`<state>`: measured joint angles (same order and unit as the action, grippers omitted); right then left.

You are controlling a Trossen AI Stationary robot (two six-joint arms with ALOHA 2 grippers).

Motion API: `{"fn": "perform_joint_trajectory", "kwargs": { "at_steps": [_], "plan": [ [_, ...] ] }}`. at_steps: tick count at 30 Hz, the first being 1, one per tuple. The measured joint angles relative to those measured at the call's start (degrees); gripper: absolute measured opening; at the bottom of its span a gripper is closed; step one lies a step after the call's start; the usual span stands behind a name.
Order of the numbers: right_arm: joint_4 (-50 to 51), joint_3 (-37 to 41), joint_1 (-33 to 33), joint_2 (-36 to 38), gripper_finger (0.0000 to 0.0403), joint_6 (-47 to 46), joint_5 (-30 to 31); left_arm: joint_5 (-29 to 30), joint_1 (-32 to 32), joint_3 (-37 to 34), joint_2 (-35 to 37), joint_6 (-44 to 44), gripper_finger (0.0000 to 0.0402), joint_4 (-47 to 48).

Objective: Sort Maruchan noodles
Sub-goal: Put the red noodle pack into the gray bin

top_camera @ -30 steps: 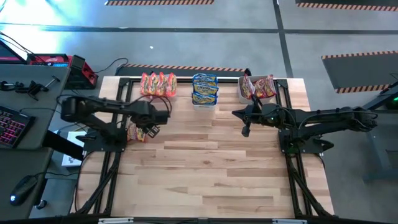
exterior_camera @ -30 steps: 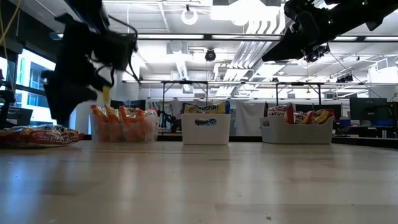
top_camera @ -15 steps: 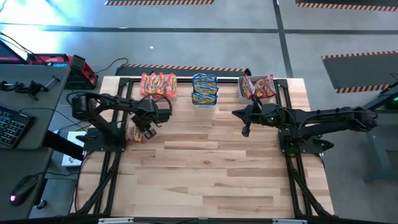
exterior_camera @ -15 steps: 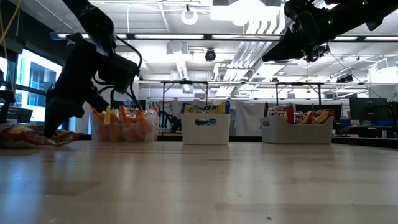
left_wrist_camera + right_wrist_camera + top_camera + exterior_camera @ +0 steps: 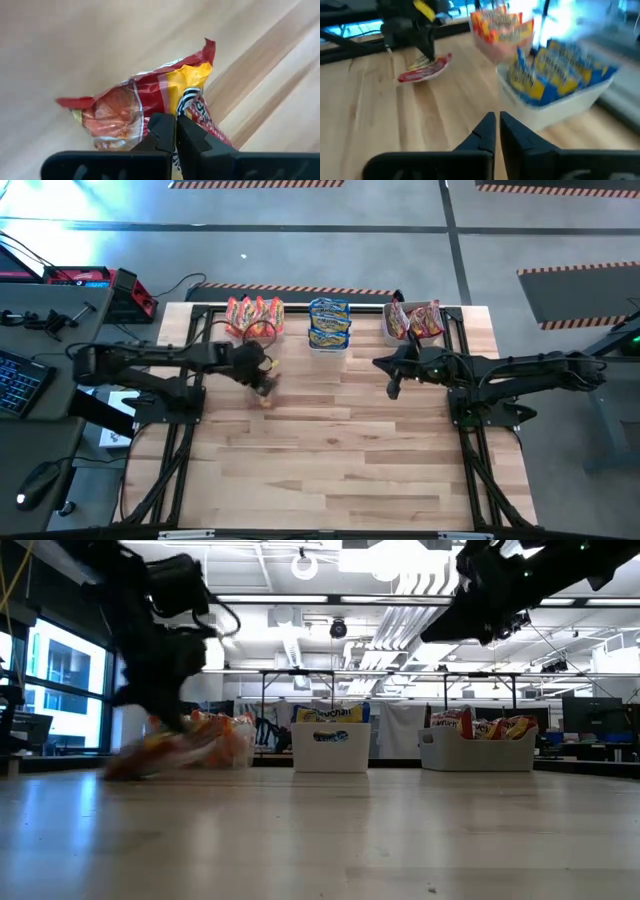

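A red-and-yellow Maruchan noodle packet (image 5: 131,107) hangs from my left gripper (image 5: 175,122), which is shut on it over the table's left half, in front of the far bins (image 5: 262,385). The same packet (image 5: 425,70) shows in the right wrist view, and as a blur (image 5: 170,748) in the low view. My right gripper (image 5: 393,385) hovers shut and holds nothing, over the table right of centre, below the right-hand bin. My left gripper pinches the packet between its two fingers at the yellow printed patch (image 5: 186,92) near one edge. The fingers (image 5: 427,47) come from above, pointing steeply down. The packet hangs tilted below them; whether its low end (image 5: 407,77) touches the table I cannot tell.
Three bins stand along the far edge: one with orange packets (image 5: 254,315), one with blue packets (image 5: 329,323), one with red-and-white packets (image 5: 414,320). Bare wood lies across the middle and near side of the table (image 5: 340,460).
My left gripper has closed on the packet lying at the table's left edge, taken hold of it, tipped steeply downward and swung toward the table's right. The packet has left its place at the left edge and now hangs tilted under the fingers.
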<state>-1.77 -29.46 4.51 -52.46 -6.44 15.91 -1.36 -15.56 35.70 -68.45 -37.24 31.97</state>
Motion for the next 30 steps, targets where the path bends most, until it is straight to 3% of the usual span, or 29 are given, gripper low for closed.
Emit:
{"fn": "perform_joint_trajectory", "kwargs": {
  "at_steps": [3,6,9,13,18,24,30],
  "plan": [
    [-0.2,0.0,-0.5,-3.0,0.0024,-8.1,0.0,1.3,1.3,-5.0,0.8,-4.7,0.0,-19.9],
    [-3.9,0.1,-1.5,-8.4,0.0069,-14.8,-0.1,4.6,3.2,-8.2,-0.6,-5.6,0.0,-38.6],
    [-9.9,-1.0,-2.0,-14.6,0.0133,-21.8,-1.3,10.0,4.8,-8.7,-3.3,-4.0,0.0,-48.3],
    [-12.4,-6.1,-1.2,-22.5,0.0226,-30.6,-1.4,15.4,6.2,-7.0,-8.2,-0.4,0.0,-54.4],
    [-10.1,-16.0,-0.2,-32.0,0.031,-31.4,-1.4,16.6,6.3,-4.6,-13.6,2.2,0.0,-61.6],
    [0.8,-27.6,0.4,-40.6,0.0331,-31.1,0.5,15.1,6.2,-3.4,-14.8,4.9,0.0,-67.4],
    [0.7,-33.5,0.2,-45.4,0.0328,-31.4,1.2,14.6,6.1,-3.3,-14.4,5.4,0.0,-68.7]
  ]
}}
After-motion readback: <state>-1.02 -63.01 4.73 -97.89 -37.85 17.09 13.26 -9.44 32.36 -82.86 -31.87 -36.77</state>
